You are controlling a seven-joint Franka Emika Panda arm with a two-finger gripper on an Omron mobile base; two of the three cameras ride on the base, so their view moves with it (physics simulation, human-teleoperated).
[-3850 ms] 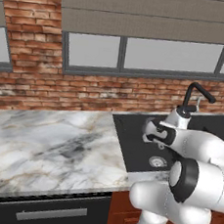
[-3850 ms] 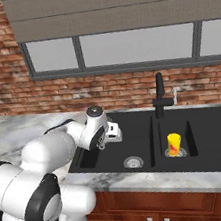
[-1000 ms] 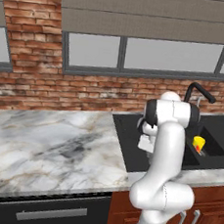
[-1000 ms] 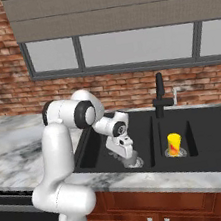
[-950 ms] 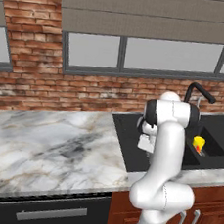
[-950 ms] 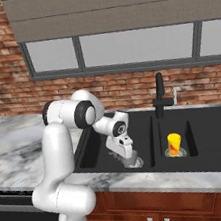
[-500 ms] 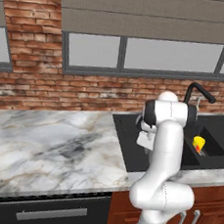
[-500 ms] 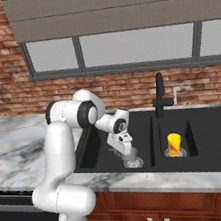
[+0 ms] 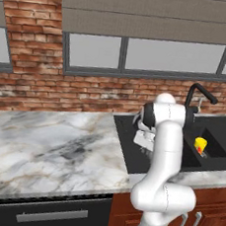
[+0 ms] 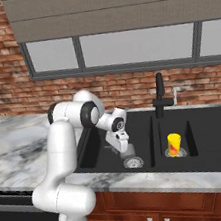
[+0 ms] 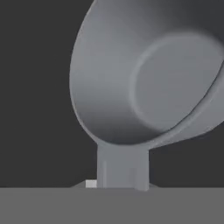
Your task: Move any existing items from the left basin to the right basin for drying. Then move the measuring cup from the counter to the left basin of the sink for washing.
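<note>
The dull-grey measuring cup (image 11: 148, 78) looms close in the hand view. It is tilted, its mouth faces the camera, and its short handle (image 11: 122, 168) runs down into my gripper. My gripper (image 10: 119, 142) is shut on that handle and hangs low inside the wider left basin (image 10: 95, 153) of the black sink, just left of the round silver drain (image 10: 133, 162). From the left base view the gripper (image 9: 143, 137) sits over the same basin (image 9: 129, 157), half hidden by my arm. A small yellow-orange object (image 10: 174, 144) stands in the narrower right basin (image 10: 188, 131).
The black gooseneck tap (image 10: 159, 92) rises behind the divider between the basins. White marble counter (image 9: 47, 142) stretches to the left of the sink. A brick wall and windows close off the back. A dishwasher front (image 9: 49, 214) sits below the counter.
Since 3.9 s ago the arm has unfolded and carried the hand down into the left basin. Over the last second the hand has only crept slightly up and left.
</note>
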